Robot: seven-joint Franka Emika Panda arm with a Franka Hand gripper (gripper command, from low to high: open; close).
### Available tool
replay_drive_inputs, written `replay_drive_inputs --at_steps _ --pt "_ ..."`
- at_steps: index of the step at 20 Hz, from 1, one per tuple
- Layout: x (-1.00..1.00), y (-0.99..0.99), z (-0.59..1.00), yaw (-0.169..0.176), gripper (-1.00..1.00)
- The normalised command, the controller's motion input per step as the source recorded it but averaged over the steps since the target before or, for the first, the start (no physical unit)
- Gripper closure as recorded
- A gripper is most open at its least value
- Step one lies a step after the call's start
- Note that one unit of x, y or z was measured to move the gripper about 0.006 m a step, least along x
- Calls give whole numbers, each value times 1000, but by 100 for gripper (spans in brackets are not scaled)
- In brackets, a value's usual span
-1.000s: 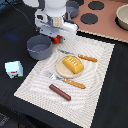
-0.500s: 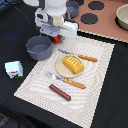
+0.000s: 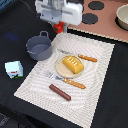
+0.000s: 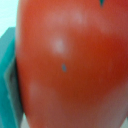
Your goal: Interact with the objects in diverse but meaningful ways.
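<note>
Where it fills wrist view, red tomato point(image 4: 70, 65), smooth, glossy

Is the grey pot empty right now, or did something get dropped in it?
Empty. In the exterior view the grey pot stands upright beside the mat, and its inside shows only bare grey floor; nothing lies in it.

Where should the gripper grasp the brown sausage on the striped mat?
Grip the brown sausage at its middle, coming straight down with the jaws across its narrow width. It lies flat and diagonal on the striped cloth mat, apart from the orange-handled fork, so both long sides look free.
</note>
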Motion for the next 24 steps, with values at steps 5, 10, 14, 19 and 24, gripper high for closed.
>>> replay_drive_inputs --at_steps 5,10,14,19,24 --pt "557 -136 299 49 100" --pt "334 -177 413 115 100" --pt "234 -391 524 109 100" --pt "273 -490 554 98 100" --pt "673 -387 418 14 100"
